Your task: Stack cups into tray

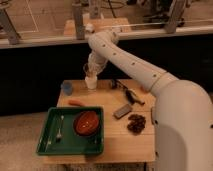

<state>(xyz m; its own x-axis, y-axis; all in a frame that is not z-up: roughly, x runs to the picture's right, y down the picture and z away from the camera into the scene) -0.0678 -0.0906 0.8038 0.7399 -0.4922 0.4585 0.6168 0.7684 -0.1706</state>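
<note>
**Arm** (125, 57): white and jointed. It rises from the robot's bulk at the right of the view, runs up and left to a bend above the far edge of the bench (117, 142), then drops steeply.

**Claw** (91, 71): hangs at the arm's low end, pointing down over the far-left part of the bench. Its jaws are closed. Whether anything sits between them cannot be told.

**White cup** (91, 82): upright, mouth up, long axis vertical. It stands on the bench near the far edge, directly under the claw. Touching or just apart: cannot tell.

**Blue cup** (67, 88): upright at the far-left corner of the bench, left of the white cup and apart from it.

**Tray** (47, 145): green, rectangular, with a raised rim. It lies at the near-left of the bench, long side left to right.
- Holds an orange-red bowl (87, 122) in its right half.
- Holds a fork (59, 128) lying in its left half.
- No cup is seen inside it.

**Other items on the bench:**
- An orange stick-shaped item (76, 103) between the cups and the tray's far rim.
- A dark flat block (122, 111) right of the tray.
- A dark brown clump (136, 123) to the right of that and slightly nearer.
- A black tool (131, 95) by the arm.
</note>
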